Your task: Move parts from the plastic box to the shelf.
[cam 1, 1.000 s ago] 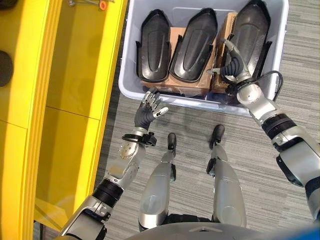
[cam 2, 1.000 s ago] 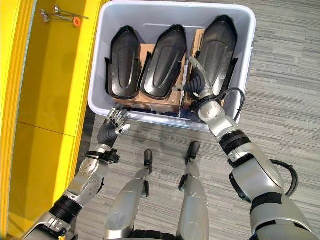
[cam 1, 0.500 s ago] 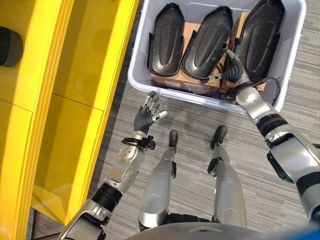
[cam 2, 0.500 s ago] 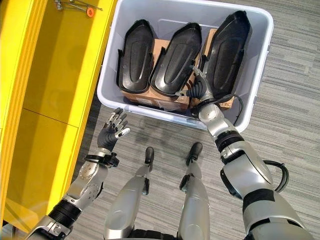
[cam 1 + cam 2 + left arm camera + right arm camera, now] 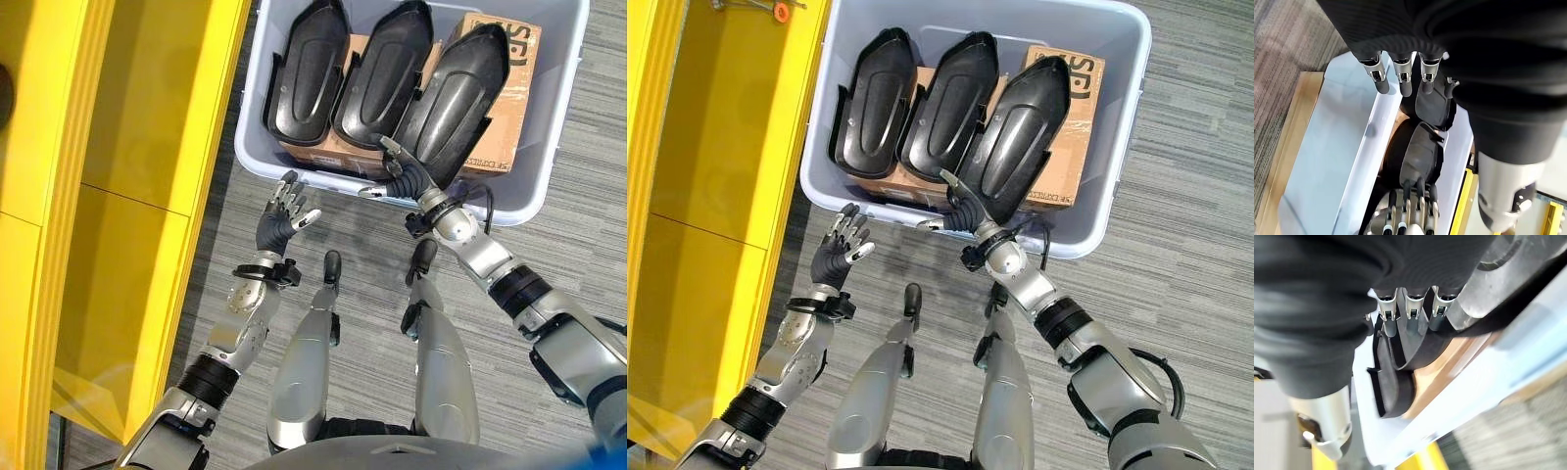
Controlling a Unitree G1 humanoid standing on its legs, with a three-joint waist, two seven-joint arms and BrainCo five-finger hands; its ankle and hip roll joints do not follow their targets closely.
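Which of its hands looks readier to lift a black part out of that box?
The right hand. Its fingers are already beside the near end of the tilted black part in the plastic box. The left hand hangs open over the carpet outside the box, touching nothing.
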